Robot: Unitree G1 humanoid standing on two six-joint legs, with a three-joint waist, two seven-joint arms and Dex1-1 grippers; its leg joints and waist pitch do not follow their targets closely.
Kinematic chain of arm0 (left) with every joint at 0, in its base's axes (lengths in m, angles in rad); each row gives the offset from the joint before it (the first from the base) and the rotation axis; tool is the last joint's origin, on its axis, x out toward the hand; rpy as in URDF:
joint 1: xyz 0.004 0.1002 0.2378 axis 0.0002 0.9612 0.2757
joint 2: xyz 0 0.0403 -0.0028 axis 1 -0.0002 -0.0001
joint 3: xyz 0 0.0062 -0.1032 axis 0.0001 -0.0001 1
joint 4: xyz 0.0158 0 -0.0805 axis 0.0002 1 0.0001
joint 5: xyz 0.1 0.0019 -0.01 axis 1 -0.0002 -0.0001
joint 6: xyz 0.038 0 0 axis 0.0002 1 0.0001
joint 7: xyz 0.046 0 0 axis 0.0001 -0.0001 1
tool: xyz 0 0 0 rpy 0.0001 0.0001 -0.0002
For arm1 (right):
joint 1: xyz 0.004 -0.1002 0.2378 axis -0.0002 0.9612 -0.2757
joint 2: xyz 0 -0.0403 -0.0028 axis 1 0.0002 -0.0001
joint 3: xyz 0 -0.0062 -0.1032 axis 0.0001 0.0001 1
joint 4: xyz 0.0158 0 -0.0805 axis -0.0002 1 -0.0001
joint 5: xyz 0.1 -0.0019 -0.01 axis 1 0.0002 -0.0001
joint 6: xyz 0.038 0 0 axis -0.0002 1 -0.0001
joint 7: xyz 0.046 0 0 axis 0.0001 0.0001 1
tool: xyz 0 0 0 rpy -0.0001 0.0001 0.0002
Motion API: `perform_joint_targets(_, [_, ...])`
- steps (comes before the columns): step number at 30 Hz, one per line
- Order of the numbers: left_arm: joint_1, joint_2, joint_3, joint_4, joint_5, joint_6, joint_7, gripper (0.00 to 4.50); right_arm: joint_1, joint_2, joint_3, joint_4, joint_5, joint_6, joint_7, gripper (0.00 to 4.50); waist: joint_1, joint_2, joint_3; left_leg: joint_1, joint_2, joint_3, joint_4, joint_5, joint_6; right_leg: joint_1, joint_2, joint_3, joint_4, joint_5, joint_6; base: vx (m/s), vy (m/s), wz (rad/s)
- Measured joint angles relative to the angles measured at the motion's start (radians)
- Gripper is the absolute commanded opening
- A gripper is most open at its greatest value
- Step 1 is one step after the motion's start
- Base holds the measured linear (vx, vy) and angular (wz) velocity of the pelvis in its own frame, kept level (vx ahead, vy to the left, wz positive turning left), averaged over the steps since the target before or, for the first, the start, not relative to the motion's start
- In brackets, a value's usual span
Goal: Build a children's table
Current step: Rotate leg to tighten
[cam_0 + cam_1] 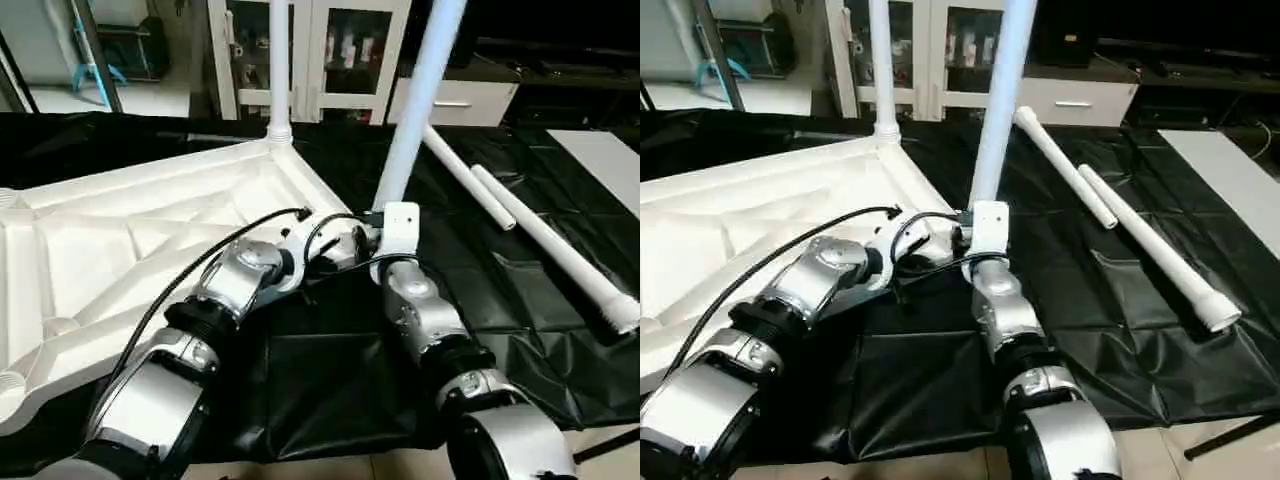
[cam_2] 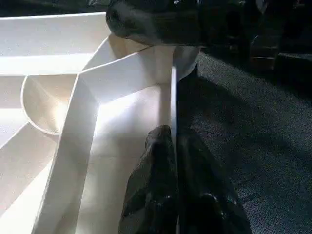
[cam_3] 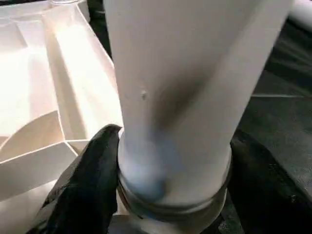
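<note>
upturned white plastic rectangular table top, ribbed and x-braced, lies on black sheeting, one leg upright in its far corner. right gripper has its black fingers clasped round the base of a smooth tapered white tube leg, long axis near vertical, leaning slightly, its collar just over the near corner socket. left gripper, fingers pinched on the top's thin edge wall, steadies it; two spare white tube legs lie close together, right.
</note>
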State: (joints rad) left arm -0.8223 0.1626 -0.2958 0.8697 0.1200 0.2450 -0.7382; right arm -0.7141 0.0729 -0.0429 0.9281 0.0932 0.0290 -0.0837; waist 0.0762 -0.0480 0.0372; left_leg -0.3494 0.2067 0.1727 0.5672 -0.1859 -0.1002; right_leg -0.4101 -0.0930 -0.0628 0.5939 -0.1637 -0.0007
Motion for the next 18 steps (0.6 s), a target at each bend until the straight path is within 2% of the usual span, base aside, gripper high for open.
perform_joint_targets(2, [0.000,0.000,0.000,0.000,0.002,-0.008,0.000,0.00,0.007,-0.008,0.000,-0.012,0.004,-0.001,0.021,3.28,0.001,0.003,0.002,0.000,0.000,0.000,0.000,0.000,0.000,0.000,0.000,0.000,0.000,0.000,0.000,0.000,0.000,0.00])
perform_joint_targets(4, [0.000,0.008,0.000,-0.001,0.003,-0.016,0.000,0.00,0.052,-0.040,0.011,-0.099,0.029,0.014,0.118,3.48,0.006,0.005,0.003,-0.001,0.000,0.000,0.000,0.000,0.000,0.000,0.000,0.000,0.000,0.000,0.000,0.000,0.000,0.00])
perform_joint_targets(8, [0.004,0.023,0.004,-0.005,0.003,-0.022,-0.003,0.00,0.100,-0.100,0.018,-0.226,0.076,0.059,0.290,3.77,0.002,0.004,0.004,-0.002,0.001,0.000,-0.002,0.000,0.000,0.000,0.001,0.000,0.000,0.000,0.000,0.000,0.000,0.00])
perform_joint_targets(10, [0.011,0.032,0.004,-0.018,0.004,-0.022,-0.016,0.00,0.139,-0.150,0.043,-0.293,0.096,0.086,0.408,4.10,0.003,0.004,0.004,-0.002,0.001,0.000,-0.003,0.000,0.000,0.000,0.001,0.000,0.000,-0.001,0.001,0.000,0.000,0.00])
perform_joint_targets(14, [0.044,0.073,-0.008,-0.076,0.002,-0.027,-0.091,0.00,0.207,-0.311,0.128,-0.377,0.090,0.157,0.631,4.17,0.006,0.005,0.005,-0.002,0.001,0.000,-0.004,0.000,0.000,0.000,0.001,0.000,-0.001,-0.001,0.000,0.000,0.000,0.00])
perform_joint_targets(15, [0.062,0.096,-0.011,-0.104,-0.002,-0.029,-0.133,0.00,0.218,-0.360,0.133,-0.379,0.092,0.159,0.711,4.17,0.007,0.005,0.005,-0.002,0.001,0.001,-0.004,0.000,0.001,0.000,0.001,0.000,-0.001,-0.001,0.000,0.000,0.000,0.00])
perform_joint_targets(18, [0.089,0.133,-0.017,-0.147,-0.010,-0.035,-0.212,0.00,0.223,-0.417,0.136,-0.385,0.104,0.157,0.854,4.17,0.006,0.005,0.005,-0.001,0.001,0.001,-0.004,0.000,0.001,0.000,0.001,-0.001,0.000,-0.002,0.000,0.000,0.000,0.00])
